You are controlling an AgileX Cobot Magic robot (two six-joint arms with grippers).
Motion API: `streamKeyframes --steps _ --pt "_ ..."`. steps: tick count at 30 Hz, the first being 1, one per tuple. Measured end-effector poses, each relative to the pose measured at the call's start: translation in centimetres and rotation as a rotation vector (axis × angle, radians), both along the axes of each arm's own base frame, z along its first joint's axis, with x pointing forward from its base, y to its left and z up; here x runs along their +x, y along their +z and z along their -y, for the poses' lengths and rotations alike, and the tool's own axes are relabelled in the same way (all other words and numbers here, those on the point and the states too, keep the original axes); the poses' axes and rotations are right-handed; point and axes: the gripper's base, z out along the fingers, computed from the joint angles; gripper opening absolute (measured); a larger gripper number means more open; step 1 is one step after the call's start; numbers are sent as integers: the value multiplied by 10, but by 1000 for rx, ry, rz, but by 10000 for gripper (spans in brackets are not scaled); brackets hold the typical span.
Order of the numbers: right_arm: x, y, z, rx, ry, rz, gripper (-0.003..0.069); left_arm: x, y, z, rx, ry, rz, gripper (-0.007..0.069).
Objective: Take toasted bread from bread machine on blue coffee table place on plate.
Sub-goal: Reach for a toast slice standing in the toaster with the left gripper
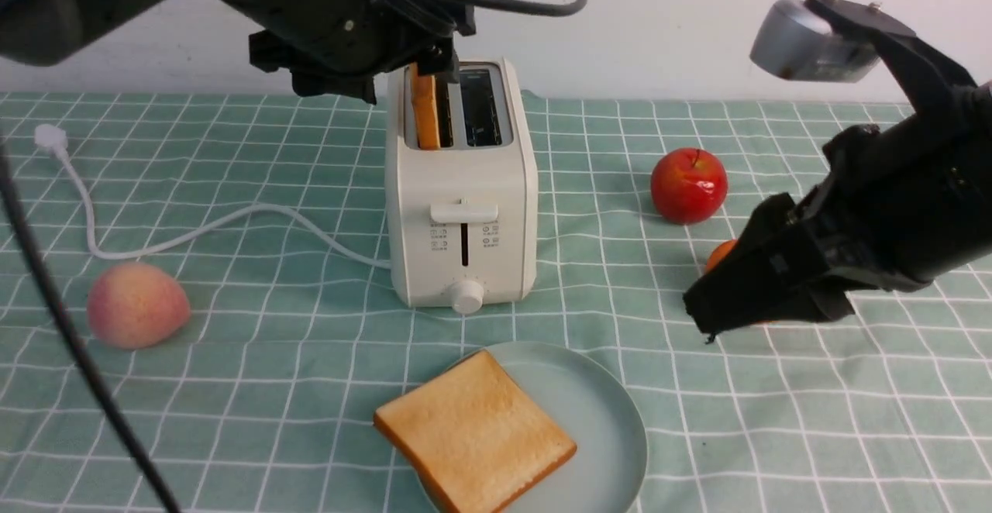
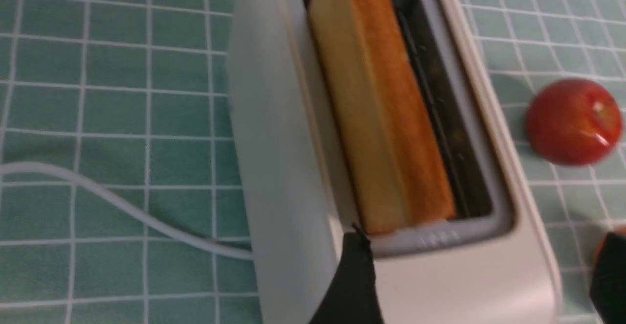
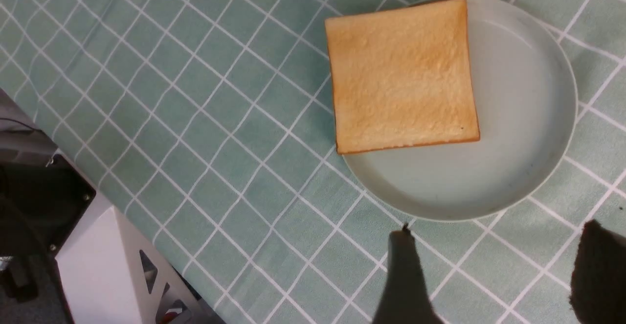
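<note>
Toasted bread (image 1: pixel 425 110) stands upright in the left slot of the bread machine (image 1: pixel 465 211), upper centre of the front view. A second slice (image 1: pixel 474 434) lies flat on the plate (image 1: pixel 612 420) at lower centre, one corner over the left rim. The left arm reaches in from the upper left. Its left tool (image 2: pixel 480 280) points down over the machine's top with fingers wide apart, one fingertip (image 2: pixel 359 238) just beside the end of the upright slice, gripping nothing. The right arm slants down from the right edge. The right tool (image 3: pixel 501 275) hangs over the table (image 1: pixel 256 389) just right of the plate, fingers apart and empty.

Count: two slices, one machine with one white cord (image 1: pixel 194 230), one plate, one red apple (image 1: pixel 688 185), one peach (image 1: pixel 136 304), and one orange fruit (image 1: pixel 721 253) half hidden behind the right arm.
</note>
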Motion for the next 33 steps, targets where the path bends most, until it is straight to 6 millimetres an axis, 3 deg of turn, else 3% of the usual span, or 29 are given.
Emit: streamKeyframes --steps 6,9,12,15,16,17,19,20,22,25,30,32,33 --pt "0 0 0 -2 2 -3 442 40 -33 11 12 75 -32 585" --pt "0 0 0 -5 1 -2 442 47 -46 14 15 74 -44 560" --pt "0 0 0 -5 1 -2 442 47 -46 14 16 74 -41 513" --pt "0 0 0 -3 -2 3 442 48 -43 14 21 70 -18 398" --pt "0 0 0 -2 -3 5 442 48 -42 13 29 61 -6 255" --pt "1 0 0 -2 -4 5 442 48 -41 13 31 60 -3 240" --pt "1 0 0 -1 -4 6 442 46 -37 12 33 56 4 122" --pt "1 0 0 1 -4 5 442 43 -30 11 39 50 14 78" --pt "1 0 0 2 -4 6 442 37 -19 8 41 47 25 86" --pt "1 0 0 4 -4 5 442 21 12 1 30 43 76 93" --pt "1 0 0 4 -4 5 442 -43 97 -26 75 -16 232 93" --pt "1 0 0 4 -4 5 442 -66 117 -37 124 -38 252 93" --pt "1 0 0 4 -4 5 442 -69 118 -38 129 -40 253 93"
